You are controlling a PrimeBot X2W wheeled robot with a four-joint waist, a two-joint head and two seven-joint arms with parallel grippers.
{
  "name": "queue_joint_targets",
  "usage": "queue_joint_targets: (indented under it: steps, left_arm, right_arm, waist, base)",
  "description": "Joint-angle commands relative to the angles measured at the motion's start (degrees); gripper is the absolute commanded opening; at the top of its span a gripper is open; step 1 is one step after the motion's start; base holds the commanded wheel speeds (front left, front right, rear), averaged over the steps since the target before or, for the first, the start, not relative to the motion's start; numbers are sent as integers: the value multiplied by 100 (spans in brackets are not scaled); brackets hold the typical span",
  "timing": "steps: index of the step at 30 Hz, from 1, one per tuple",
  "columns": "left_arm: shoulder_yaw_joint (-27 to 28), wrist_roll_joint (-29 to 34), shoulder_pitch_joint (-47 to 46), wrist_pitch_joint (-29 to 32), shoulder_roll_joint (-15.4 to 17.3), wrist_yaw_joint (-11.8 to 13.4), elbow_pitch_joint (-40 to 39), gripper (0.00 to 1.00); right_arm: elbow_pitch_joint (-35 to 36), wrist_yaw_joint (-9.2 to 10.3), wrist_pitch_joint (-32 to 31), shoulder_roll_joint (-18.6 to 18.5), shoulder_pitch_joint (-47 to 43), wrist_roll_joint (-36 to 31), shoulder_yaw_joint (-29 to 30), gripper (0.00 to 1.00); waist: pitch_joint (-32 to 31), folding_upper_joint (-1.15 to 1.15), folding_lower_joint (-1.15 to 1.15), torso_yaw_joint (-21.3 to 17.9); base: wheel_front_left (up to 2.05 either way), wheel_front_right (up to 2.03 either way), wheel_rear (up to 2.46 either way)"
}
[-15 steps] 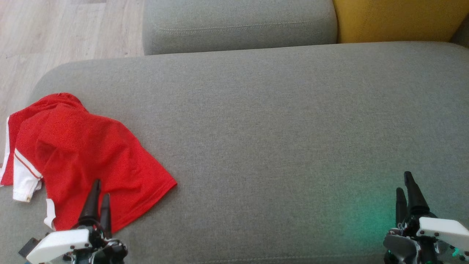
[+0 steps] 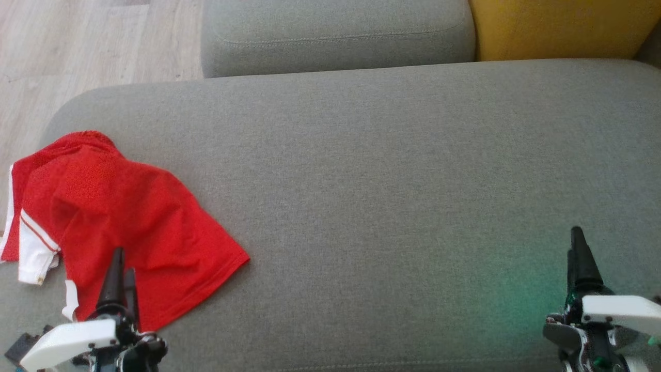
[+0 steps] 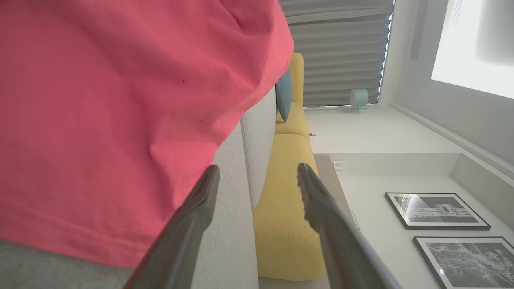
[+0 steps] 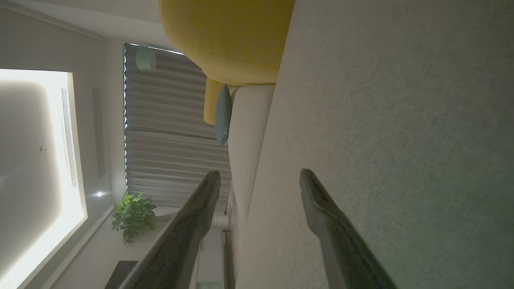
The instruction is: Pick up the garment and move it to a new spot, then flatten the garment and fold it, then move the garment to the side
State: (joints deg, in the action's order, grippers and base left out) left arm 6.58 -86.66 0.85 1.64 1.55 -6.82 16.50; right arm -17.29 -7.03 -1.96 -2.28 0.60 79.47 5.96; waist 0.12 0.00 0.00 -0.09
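Head view — red garment (image 2: 129, 227) crumpled, L end of sofa (image 2: 387, 181).

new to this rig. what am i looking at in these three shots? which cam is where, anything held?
A two-armed wheeled robot. The wide shot is from its head camera, looking down on a grey sofa seat. A crumpled red shirt with white trim lies at the seat's left end. The left fingers sit over the shirt's near edge; the right fingers are over the seat's right end. The other two shots come from a camera on each wrist, looking along that arm's fingers, so the room appears tipped sideways. Both pairs stand open, holding nothing.
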Motion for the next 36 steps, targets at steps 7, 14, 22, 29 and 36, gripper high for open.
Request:
queue_joint_targets:
  steps: [7, 14, 22, 29, 36]
  left_arm:
    - [126, 791, -324, -153, 67, 37, -574, 100]
    - [-94, 1543, -320, -270, 72, 228, -983, 100]
    - [-353, 2286, -301, -387, 77, 384, -1336, 100]
    - [-567, 3009, -300, -504, 82, 507, -1600, 100]
    - [-784, 3772, -310, -622, 87, 586, -1748, 100]
  right_arm:
    - [628, -14, 172, -28, 304, -1114, -75, 100]
    - [982, -16, 290, -30, 308, -2171, -269, 100]
    - [1184, -19, 408, -33, 313, -3064, -417, 100]
    - [1330, -21, 527, -35, 315, -3742, -522, 100]
    - [1435, -24, 645, -38, 308, -4392, -601, 100]
  waist:
    - [13, 0, 0, 1]
    - [26, 0, 0, 26]
    - [31, 0, 0, 45]
    - [39, 0, 0, 35]
    - [50, 0, 0, 10]
  base:
    - [0, 0, 0]
    - [0, 0, 0]
    - [0, 0, 0]
    - [0, 0, 0]
    - [0, 0, 0]
